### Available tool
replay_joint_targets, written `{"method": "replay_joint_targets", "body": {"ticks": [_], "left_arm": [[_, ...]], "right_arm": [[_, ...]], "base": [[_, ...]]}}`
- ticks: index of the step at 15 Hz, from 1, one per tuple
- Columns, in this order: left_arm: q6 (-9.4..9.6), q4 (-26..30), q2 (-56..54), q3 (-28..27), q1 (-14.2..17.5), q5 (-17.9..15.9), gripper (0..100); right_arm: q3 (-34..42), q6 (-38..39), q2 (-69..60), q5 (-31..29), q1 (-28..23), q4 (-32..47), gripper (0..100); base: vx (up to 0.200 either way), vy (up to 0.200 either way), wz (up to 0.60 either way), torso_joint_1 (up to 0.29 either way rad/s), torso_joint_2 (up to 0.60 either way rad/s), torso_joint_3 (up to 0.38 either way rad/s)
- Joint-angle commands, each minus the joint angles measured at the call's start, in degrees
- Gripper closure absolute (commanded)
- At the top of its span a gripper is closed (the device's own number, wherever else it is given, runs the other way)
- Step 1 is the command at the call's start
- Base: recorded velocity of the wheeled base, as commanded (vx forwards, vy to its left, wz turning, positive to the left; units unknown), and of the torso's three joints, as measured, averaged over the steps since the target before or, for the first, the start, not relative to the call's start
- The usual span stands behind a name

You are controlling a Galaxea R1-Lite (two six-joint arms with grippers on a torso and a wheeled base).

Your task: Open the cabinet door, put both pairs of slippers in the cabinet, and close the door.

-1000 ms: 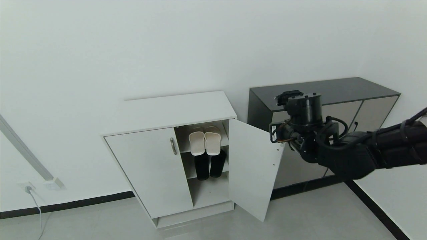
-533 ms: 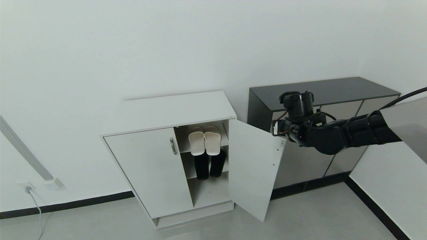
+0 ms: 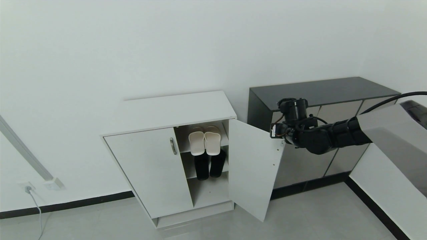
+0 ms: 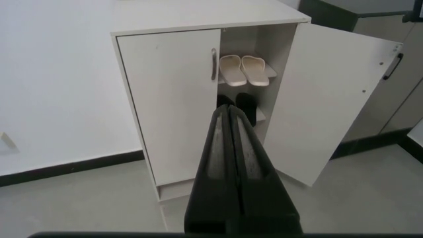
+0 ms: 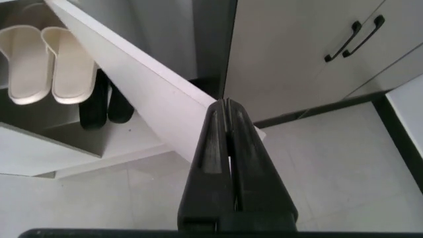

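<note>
In front of the cabinet (image 4: 165, 99) and well back from it, the left gripper (image 4: 229, 109) hangs with jaws closed on nothing. Farther out, the right gripper (image 3: 274, 130), jaws closed and empty too, sits at the top free corner of the open door (image 3: 253, 166), on its outer side, so it looks better placed to push. Whether it touches is hard to tell; inside, white slippers (image 3: 204, 141) lie above black slippers (image 3: 209, 165).
</note>
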Motion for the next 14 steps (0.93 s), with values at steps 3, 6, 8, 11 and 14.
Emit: {"method": "replay_joint_targets", "body": {"ticks": [3,6,8,11,14], "left_arm": [[-0.02,-0.1,0.0,0.0,0.0,-0.1,100],[-0.02,-0.1,0.1,0.0,0.0,0.0,100],[-0.02,0.0,0.1,0.0,0.0,0.0,100],[-0.02,-0.1,0.0,0.0,0.0,-0.1,100],[-0.02,-0.1,0.1,0.0,0.0,0.0,100]], "right_arm": [[-4.5,-0.1,5.6,0.0,-1.7,0.1,100],[-7.5,-0.1,8.3,0.1,-2.7,0.4,100],[-8.4,-0.1,8.7,0.1,-2.9,2.1,100],[-8.5,-0.1,9.2,0.1,-2.9,2.3,100],[-8.0,0.1,9.1,0.1,-2.8,2.3,100]], "base": [[0.000,0.000,0.00,0.000,0.00,0.000],[0.000,0.000,0.00,0.000,0.00,0.000],[0.000,0.000,0.00,0.000,0.00,0.000],[0.000,0.000,0.00,0.000,0.00,0.000],[0.000,0.000,0.00,0.000,0.00,0.000]]}}
